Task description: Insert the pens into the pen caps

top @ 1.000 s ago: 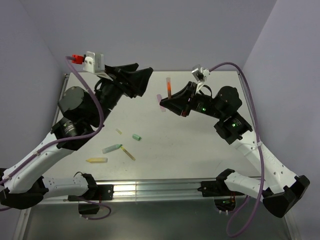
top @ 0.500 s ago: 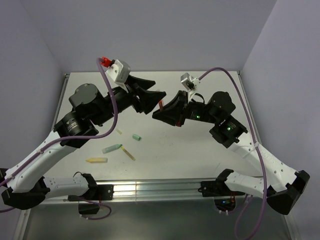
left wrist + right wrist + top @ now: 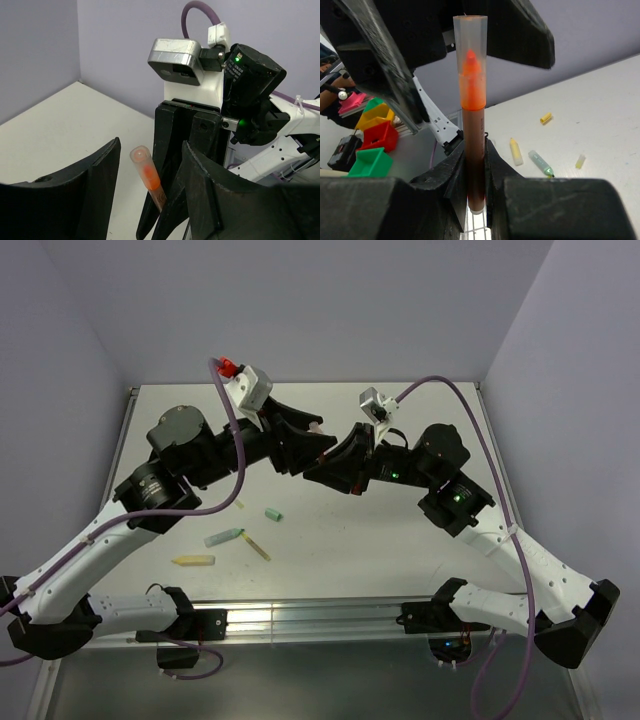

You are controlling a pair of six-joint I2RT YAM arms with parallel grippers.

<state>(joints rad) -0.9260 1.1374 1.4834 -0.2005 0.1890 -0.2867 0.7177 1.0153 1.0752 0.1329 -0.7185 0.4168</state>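
Above the desk's (image 3: 380, 550) far middle, one orange pen (image 3: 473, 135) sits in its clear cap (image 3: 470, 35).
My right jaws are clamped on that pen's barrel, and my left jaws stand apart on either side of the capped tip, gripping nothing. Loose on the desk I count three more: a yellow pen (image 3: 193, 560), a mint pen (image 3: 224, 537) and an olive pen (image 3: 259, 548). There are also three caps, a green cap (image 3: 273, 514), a pale yellow cap (image 3: 238, 504) and a yellow cap. I judge two joined, three left.
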